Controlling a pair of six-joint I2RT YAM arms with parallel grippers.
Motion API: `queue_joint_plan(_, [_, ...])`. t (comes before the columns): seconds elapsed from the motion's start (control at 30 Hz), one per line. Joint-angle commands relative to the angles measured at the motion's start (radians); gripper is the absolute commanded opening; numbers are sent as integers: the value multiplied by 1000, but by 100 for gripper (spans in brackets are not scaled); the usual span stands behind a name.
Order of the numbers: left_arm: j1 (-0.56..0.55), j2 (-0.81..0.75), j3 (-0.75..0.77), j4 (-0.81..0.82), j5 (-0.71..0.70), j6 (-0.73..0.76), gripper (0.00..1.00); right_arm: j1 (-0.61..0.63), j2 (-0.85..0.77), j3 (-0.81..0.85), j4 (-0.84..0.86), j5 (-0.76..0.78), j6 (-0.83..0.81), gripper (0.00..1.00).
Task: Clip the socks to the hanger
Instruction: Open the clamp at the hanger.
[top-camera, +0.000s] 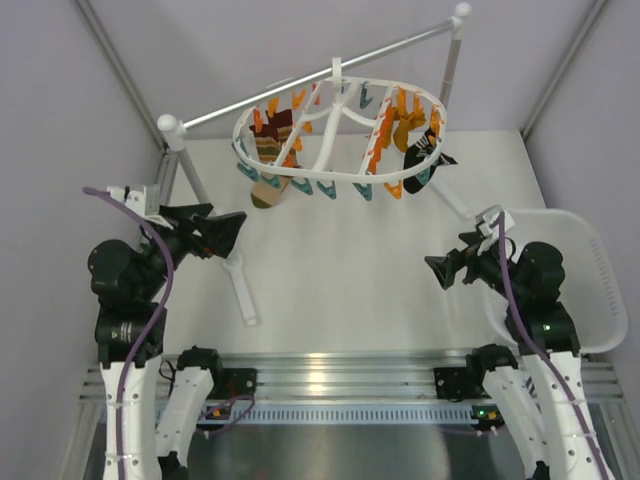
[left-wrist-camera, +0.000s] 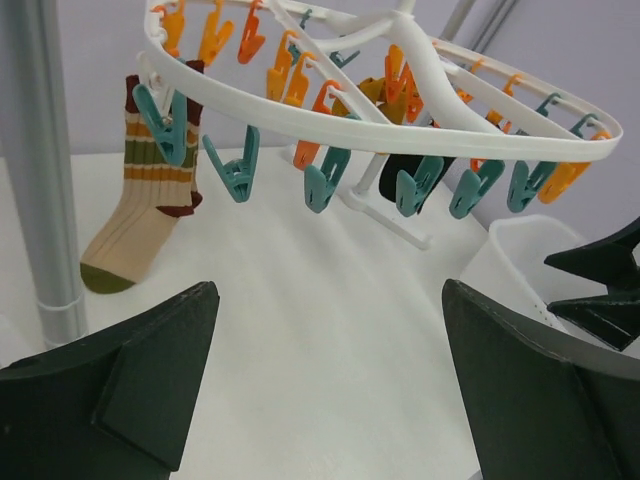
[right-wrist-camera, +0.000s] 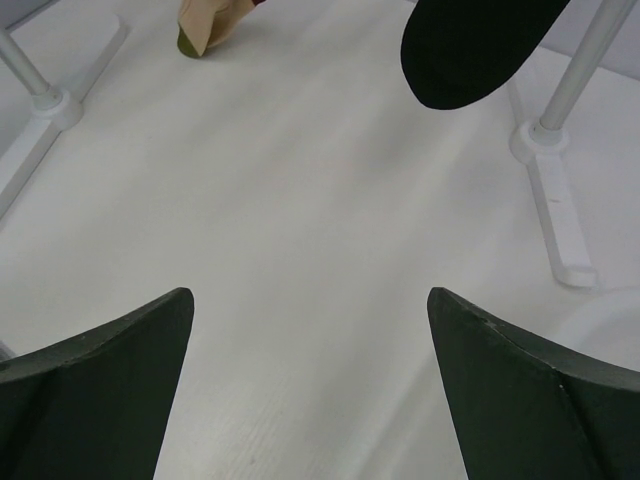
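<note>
Hanger (left-wrist-camera: 450, 143) white oval, orange/teal clips (left-wrist-camera: 235, 170); dark sock (right-wrist-camera: 470, 50) hanging. Left tool (left-wrist-camera: 328, 300), right tool (right-wrist-camera: 310, 300) wide open, empty.

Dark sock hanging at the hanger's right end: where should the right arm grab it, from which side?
Probably the rounded free lower end: the black fabric sock hangs from the white plastic oval ring hanger, tip clear of the white table. Bring the open right gripper in low from the near side, fingers flanking the fabric.
</note>
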Motion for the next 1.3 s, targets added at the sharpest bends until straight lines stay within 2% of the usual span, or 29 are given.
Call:
queue_joint_plan(0.0, [5,65,-60,193,98,-22,98,21,50,39,71,-9,-22,100])
queue_joint_plan(0.1, [-13,99,-77,259,107,1,97,91,111,51,103,54,-33,100])
queue_joint_plan(0.17, [-24,115,-79,271,105,41,96,182,156,63,133,129,-40,100])
queue_joint_plan(0.27, [-160,126,-82,274,53,115,90,318,199,68,185,245,-59,100])
queue_joint_plan(0.33, [-238,127,-86,274,-35,165,85,387,219,65,216,307,-65,99])
queue_joint_plan(0.37, [-328,135,-88,274,-74,179,83,404,225,65,245,321,-65,100])
queue_joint_plan(0.4, [-373,138,-86,274,-112,188,80,412,231,71,255,331,-53,99])
queue_joint_plan(0.43, [-418,144,-85,274,-204,193,76,420,246,74,262,347,-42,99])
queue_joint_plan(0.47, [-500,158,-77,274,-235,190,73,423,251,80,273,361,-31,99])
queue_joint_plan(0.6, [-698,202,-63,296,-442,143,63,452,259,88,345,400,-22,95])
queue_joint_plan(0.63, [-737,214,-59,299,-570,130,59,464,263,91,356,402,-20,94])
queue_joint_plan(0.67, [-798,237,-45,300,-609,123,50,467,265,92,365,405,-20,93])
queue_joint_plan(0.73, [-837,257,-37,314,-652,81,47,475,273,95,385,411,-10,92])
queue_joint_plan(0.77, [-863,273,-30,331,-666,71,41,478,274,97,390,417,-5,91])
queue_joint_plan(0.9, [-895,331,22,339,-740,17,33,498,267,92,422,433,29,88])
queue_joint_plan(1.1, [-917,392,113,336,-801,-3,33,573,271,63,517,488,43,81])
queue_joint_plan(1.27, [-921,443,185,300,-812,-3,34,650,303,66,584,540,29,80])
